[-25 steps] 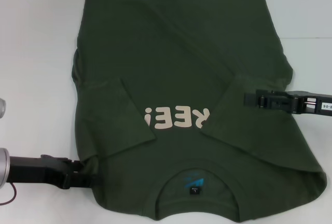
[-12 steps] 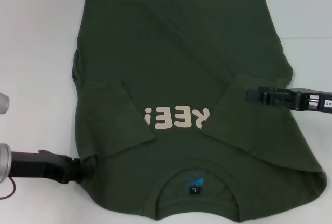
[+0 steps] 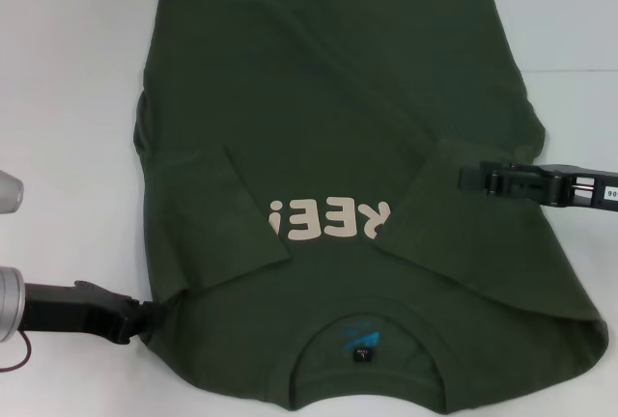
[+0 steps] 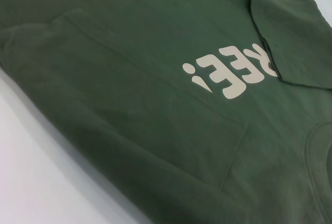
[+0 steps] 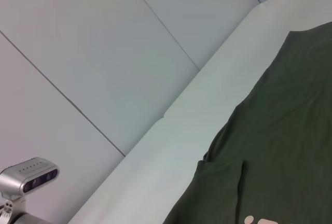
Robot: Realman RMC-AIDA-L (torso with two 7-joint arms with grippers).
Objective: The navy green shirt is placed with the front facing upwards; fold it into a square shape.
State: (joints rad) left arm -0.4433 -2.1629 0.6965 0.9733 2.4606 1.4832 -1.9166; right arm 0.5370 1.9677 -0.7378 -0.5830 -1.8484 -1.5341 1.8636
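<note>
The navy green shirt lies flat on the white table, collar nearest me, with its pale lettering and small neck label facing up. Both sleeves are folded inward: one on the left, the other on the right, which covers the start of the lettering. My left gripper sits at the shirt's near-left shoulder edge. My right gripper hovers over the right folded sleeve. The left wrist view shows the shirt and its lettering; the right wrist view shows the shirt from the side.
Bare white table surrounds the shirt on the left, right and far sides. In the right wrist view, pale wall panels rise behind the table's far edge, and a grey camera unit shows at the corner.
My left gripper has closed at the shirt's shoulder edge. My right gripper rose slightly, then stayed still. The shirt has not visibly moved.
</note>
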